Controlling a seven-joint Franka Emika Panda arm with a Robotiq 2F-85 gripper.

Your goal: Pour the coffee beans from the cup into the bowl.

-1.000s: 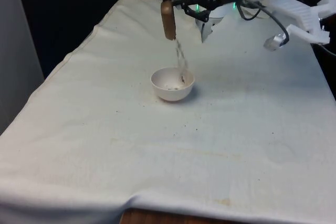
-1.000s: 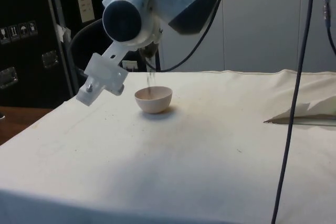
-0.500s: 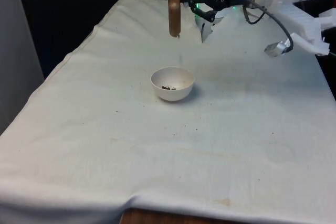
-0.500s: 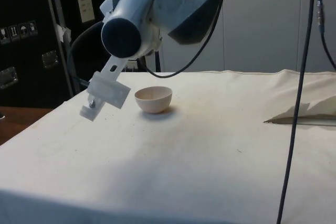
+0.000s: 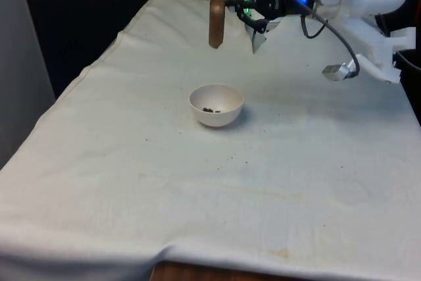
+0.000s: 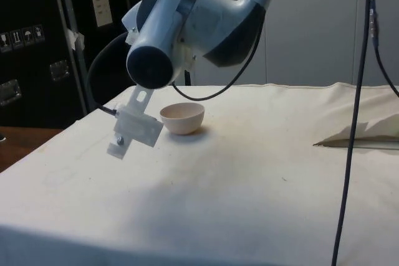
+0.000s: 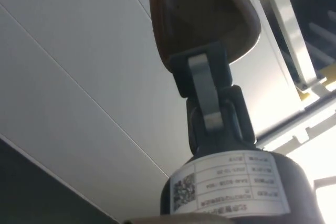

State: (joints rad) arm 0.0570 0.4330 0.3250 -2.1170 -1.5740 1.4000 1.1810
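Black claw [image 5: 227, 6] gripping inverted brown cup [image 5: 216, 22] above white round bowl [image 5: 216, 104] holding dark coffee beans [image 5: 211, 110]; right the cup gently over the bench

We see a table draped in a white cloth [image 5: 197, 189], which reaches the near edge, where a sliver of brown wood [image 5: 197, 273] peeks out beneath it. A white bowl [image 5: 216, 105] sits directly on the cloth, a little toward twelve o'clock of the table's middle, with a few dark coffee beans [image 5: 210, 110] in its bottom. Small dark specks [image 5: 231, 159] dot the cloth at about five o'clock of the bowl. In the side view the bowl [image 6: 182, 118] stands upright on the cloth [image 6: 249, 179], and a folded ridge of fabric [image 6: 361, 135] lies well apart from it.
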